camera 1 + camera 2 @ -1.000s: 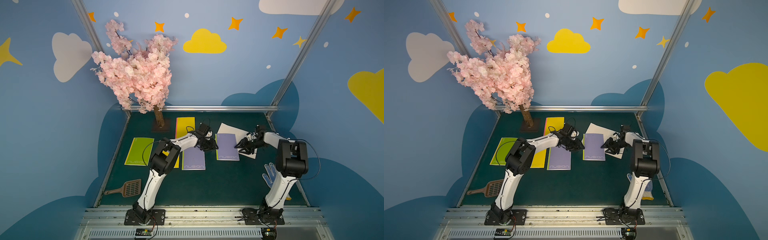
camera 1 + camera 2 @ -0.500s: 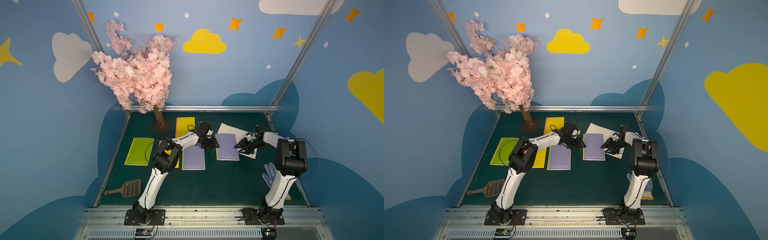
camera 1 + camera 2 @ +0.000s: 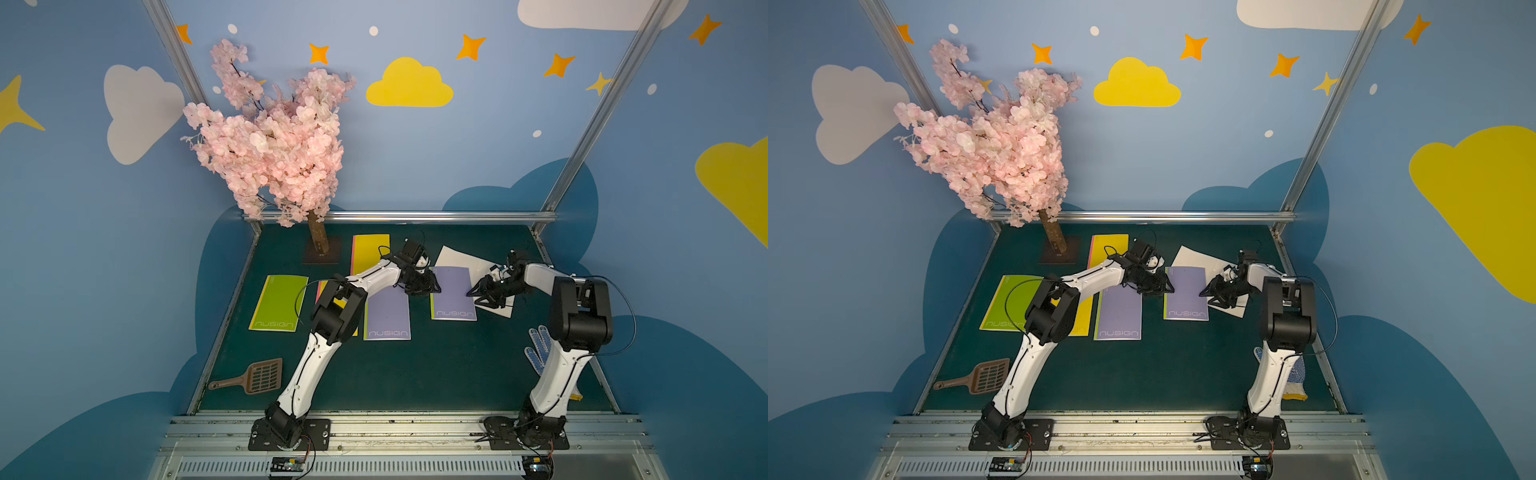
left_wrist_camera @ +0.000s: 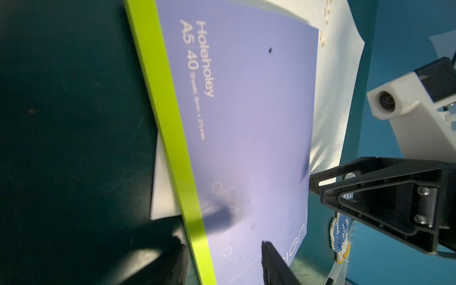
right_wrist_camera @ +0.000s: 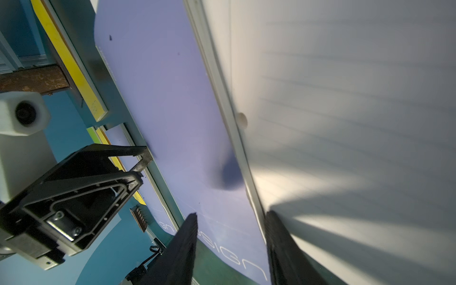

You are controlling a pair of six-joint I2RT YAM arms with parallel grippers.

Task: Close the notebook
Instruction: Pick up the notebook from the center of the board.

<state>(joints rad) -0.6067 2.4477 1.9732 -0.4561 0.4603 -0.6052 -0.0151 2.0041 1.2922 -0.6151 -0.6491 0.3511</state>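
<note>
I see the purple notebook point(image 3: 453, 293) lying flat on the green table point(image 3: 415, 374), right of centre and toward the far side. Its cover faces up, and white lined pages point(image 3: 484, 270) stick out askew past its right and far edges.

My left gripper point(image 4: 222, 246) sits low at the notebook's left edge. Its jaws are apart, with the lime-green spine strip running between them.

My right gripper point(image 5: 232, 216) is at the right edge, jaws apart. One finger point(image 5: 185, 246) is over the cover and the other is over the white page. I cannot tell whether either gripper touches the paper.

A second purple notebook point(image 3: 386, 316) lies just to the left. A yellow one point(image 3: 371, 251) and a green one point(image 3: 279, 302) lie further left. A brown scoop point(image 3: 257, 377) sits near left, and a dotted glove point(image 3: 538, 349) sits near right.
</note>
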